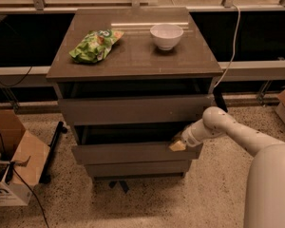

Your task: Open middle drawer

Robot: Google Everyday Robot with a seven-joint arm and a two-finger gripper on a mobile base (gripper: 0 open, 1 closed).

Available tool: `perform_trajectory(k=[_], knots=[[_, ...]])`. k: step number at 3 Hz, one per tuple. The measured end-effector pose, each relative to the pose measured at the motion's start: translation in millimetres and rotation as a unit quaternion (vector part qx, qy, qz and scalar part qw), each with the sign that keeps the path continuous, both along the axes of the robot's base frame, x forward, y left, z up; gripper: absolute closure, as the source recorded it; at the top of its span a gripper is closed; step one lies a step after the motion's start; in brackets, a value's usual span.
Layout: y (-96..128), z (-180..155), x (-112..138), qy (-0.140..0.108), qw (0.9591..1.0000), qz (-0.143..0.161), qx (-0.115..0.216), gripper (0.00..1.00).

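The cabinet has three grey-brown drawer fronts. The middle drawer (pixel 133 153) is the mid-sized front. It stands pulled out a little, with a dark gap above it. My gripper (pixel 177 145) is at the top right corner of this front, at its upper edge. My white arm (pixel 237 132) reaches in from the lower right. The tallest, widest front (pixel 133 109) sits above and also stands slightly out. The smallest front (pixel 137 168) sits below.
A green snack bag (pixel 95 45) and a white bowl (pixel 166 35) sit on the cabinet top (pixel 133 61). An open cardboard box (pixel 12 160) stands on the floor at the left. A white cable (pixel 233 37) hangs at the right.
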State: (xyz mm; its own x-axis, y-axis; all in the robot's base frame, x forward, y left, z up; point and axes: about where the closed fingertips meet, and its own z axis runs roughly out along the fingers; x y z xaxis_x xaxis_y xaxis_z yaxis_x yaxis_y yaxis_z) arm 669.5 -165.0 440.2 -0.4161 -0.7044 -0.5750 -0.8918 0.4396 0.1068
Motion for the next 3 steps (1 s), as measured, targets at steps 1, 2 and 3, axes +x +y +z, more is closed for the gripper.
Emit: perform_trajectory(k=[1,2,3], knots=[[0.0,-0.1,-0.1,0.000,1.0000,0.000,0.000,0.05],[-0.9,-11.8,-9.9,0.016,0.9999,0.000,-0.002,0.00],[-4.8,-21.1,-20.8,0.033,0.9994,-0.004,0.001,0.15]])
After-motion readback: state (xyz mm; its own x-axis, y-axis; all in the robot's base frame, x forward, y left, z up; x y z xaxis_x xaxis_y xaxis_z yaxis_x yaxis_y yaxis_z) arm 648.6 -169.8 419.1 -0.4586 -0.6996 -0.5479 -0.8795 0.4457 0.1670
